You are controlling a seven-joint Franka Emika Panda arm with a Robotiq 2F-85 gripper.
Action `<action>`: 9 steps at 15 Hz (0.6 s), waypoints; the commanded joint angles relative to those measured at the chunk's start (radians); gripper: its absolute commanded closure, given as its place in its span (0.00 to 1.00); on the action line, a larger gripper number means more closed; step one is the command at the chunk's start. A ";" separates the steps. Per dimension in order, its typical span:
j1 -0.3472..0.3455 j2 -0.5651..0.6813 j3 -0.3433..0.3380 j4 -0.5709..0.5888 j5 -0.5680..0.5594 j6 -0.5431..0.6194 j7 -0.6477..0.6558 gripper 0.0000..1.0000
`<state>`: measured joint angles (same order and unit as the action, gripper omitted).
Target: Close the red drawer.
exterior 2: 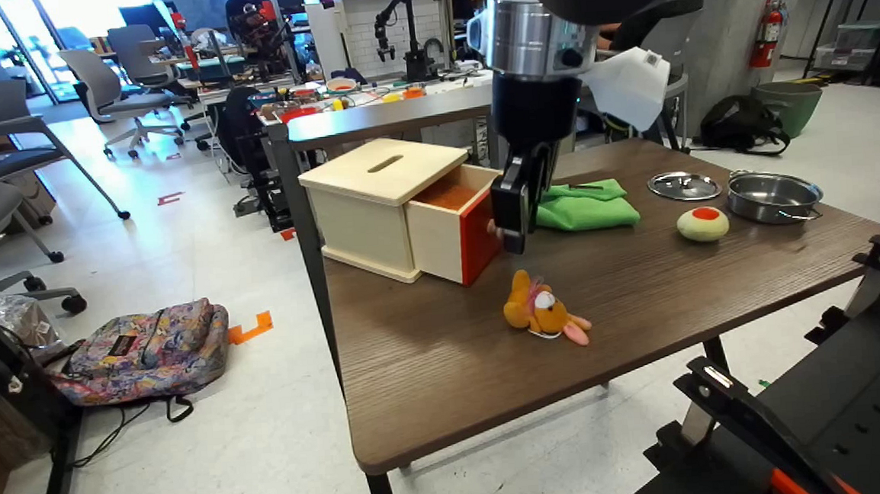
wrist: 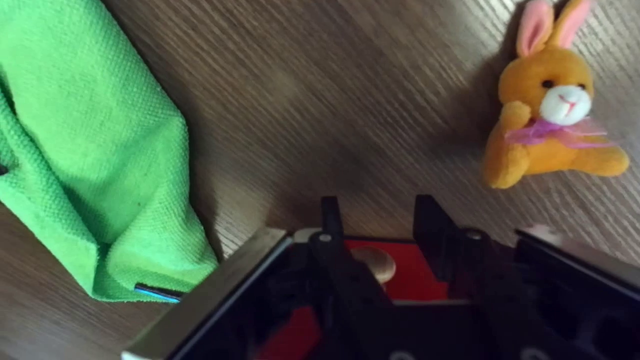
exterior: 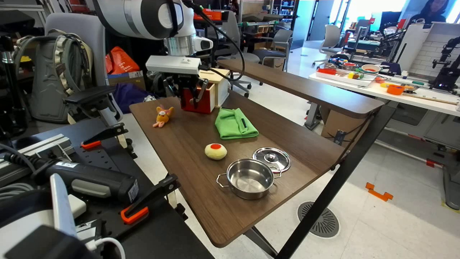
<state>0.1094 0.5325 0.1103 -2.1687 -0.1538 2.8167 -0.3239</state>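
Note:
The red drawer (exterior 2: 477, 246) is pulled partly out of its light wooden box (exterior 2: 358, 218). Its red front (exterior: 206, 102) also shows in an exterior view, partly behind my gripper (exterior: 186, 100). My gripper (exterior 2: 515, 244) is open and points down just in front of the red front. In the wrist view, the round knob (wrist: 382, 264) on the red front (wrist: 417, 272) shows between the fingers of my gripper (wrist: 377, 202), closer to the left one. No finger is shut on it. Whether the fingers touch the front cannot be told.
A folded green cloth (exterior 2: 586, 206) lies beside the drawer. An orange plush bunny (exterior 2: 539, 310) lies on the wooden table (exterior 2: 417, 378) in front of it. A yellow toy (exterior: 215, 151), a steel pot (exterior: 250, 194) and its lid (exterior: 273, 158) stand farther along.

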 commanded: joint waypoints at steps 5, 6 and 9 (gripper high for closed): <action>-0.006 0.053 -0.003 0.079 -0.031 0.012 0.007 0.45; -0.002 0.062 -0.009 0.091 -0.035 0.009 0.011 0.37; 0.000 0.086 -0.016 0.121 -0.048 0.006 0.014 0.16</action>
<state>0.1067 0.5772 0.1031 -2.0990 -0.1712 2.8166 -0.3231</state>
